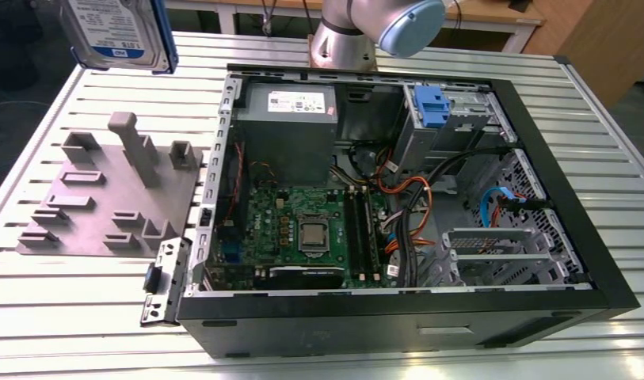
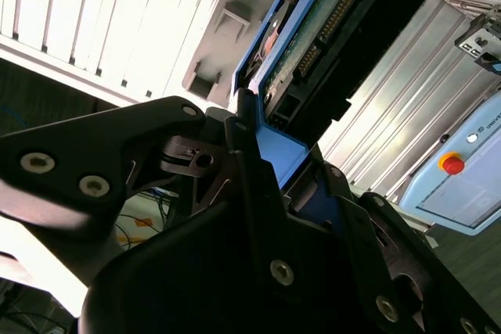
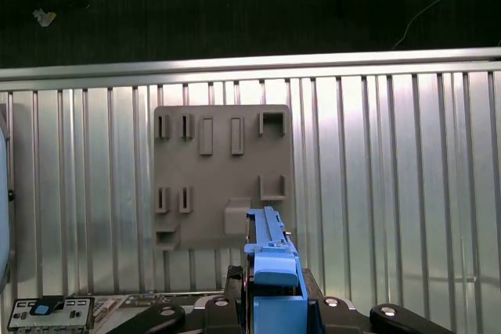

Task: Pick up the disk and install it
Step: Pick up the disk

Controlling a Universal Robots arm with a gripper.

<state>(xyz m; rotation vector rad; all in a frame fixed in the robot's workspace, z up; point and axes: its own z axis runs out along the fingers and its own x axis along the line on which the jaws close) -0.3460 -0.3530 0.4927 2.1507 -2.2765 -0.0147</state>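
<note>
table [image 1: 58,317]: under everything, the case and the plate both sit on it
computer case [image 1: 575,190]: open side up, takes the exterior view's right half of the table
fixture plate [image 1: 89,206]: flat on the table, just beside the case on the exterior view's left
arm base [image 1: 343,43]: right behind the case's far wall
power supply [image 1: 290,119]: in the case, far corner
motherboard [image 1: 300,229]: in the case, in front of the power supply
drive bay [image 1: 448,119]: far side, exterior view's right of the power supply
cables [image 1: 406,190]: between motherboard and drive bay
disk [image 1: 116,32]: up in the air, beyond the plate's far end, well apart from the case
gripper [image 2: 278,158]: clamped on the disk's end
</note>
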